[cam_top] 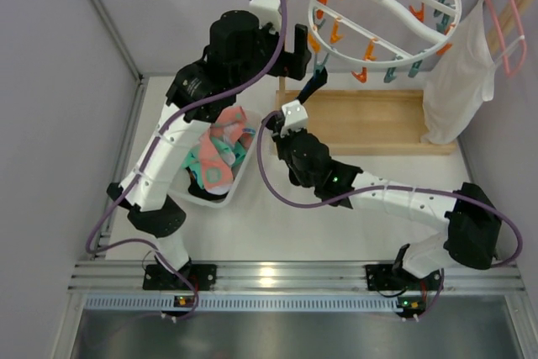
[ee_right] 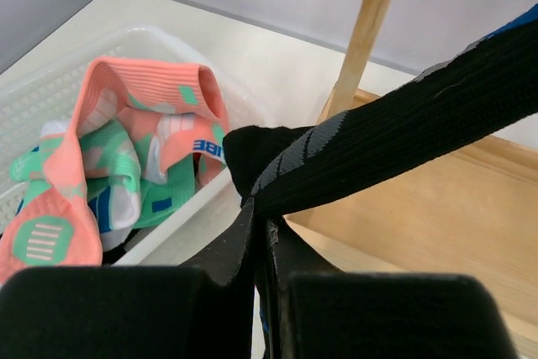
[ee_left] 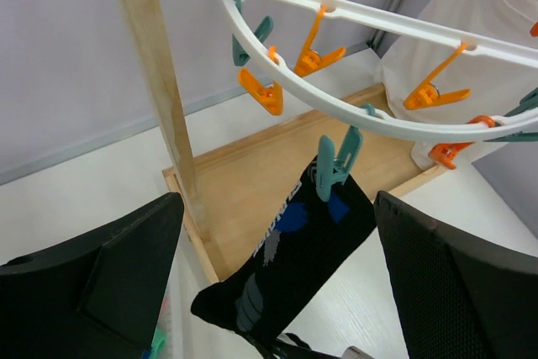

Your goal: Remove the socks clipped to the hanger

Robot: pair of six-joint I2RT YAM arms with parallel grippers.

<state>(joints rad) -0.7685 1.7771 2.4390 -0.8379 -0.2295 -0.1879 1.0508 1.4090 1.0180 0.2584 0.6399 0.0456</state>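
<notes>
The white round hanger (cam_top: 382, 27) hangs from a wooden rail, with orange and teal clips dangling. One black sock with blue marks (ee_left: 294, 241) hangs from a teal clip (ee_left: 334, 166) at the ring's near-left edge. My right gripper (ee_right: 261, 216) is shut on the sock's lower end (ee_right: 378, 149) and holds it taut; in the top view the gripper (cam_top: 279, 129) is just below the ring. My left gripper (ee_left: 277, 292) is open, its fingers (ee_left: 101, 283) wide and still short of the sock and clip. Pink and teal socks (cam_top: 220, 147) lie in a basket.
A white basket (cam_top: 239, 176) stands left of the wooden stand's base (cam_top: 370, 119). The stand's upright post (ee_left: 160, 81) is close to the left gripper. A white garment (cam_top: 458, 73) on a pink wire hanger (cam_top: 504, 23) hangs at the right.
</notes>
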